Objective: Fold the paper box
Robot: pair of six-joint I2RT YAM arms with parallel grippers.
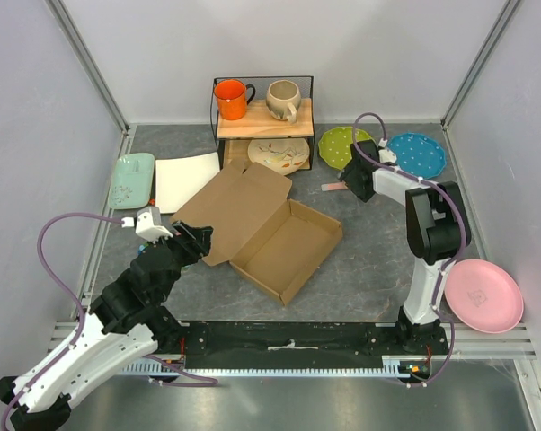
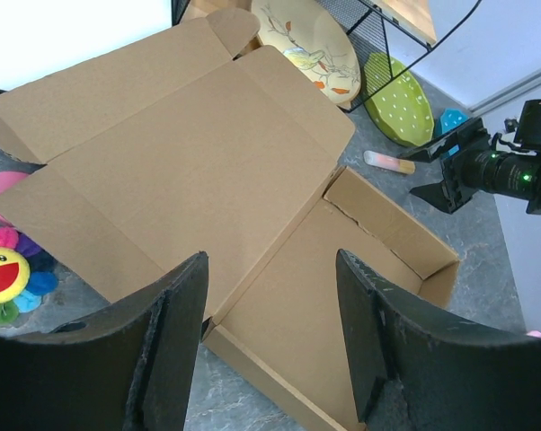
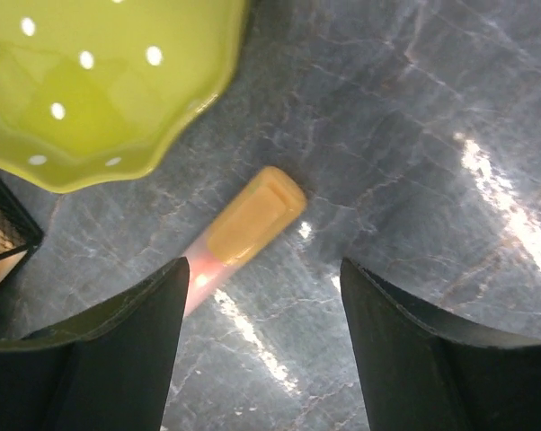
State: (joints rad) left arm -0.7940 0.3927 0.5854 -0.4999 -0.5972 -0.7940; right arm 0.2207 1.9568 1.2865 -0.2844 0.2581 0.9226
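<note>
The released left gripper [image 2: 270, 262] should pinch the brown corrugated cardboard box [image 2: 190, 153] at its lid edge and hinge it over its base; the right gripper [image 3: 261, 269] hangs released too.

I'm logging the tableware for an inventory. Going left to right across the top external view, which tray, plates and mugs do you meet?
mint tray → white square plate → orange mug → beige mug, with the cream floral plate below it → green dotted plate → blue dotted plate → pink plate
</note>
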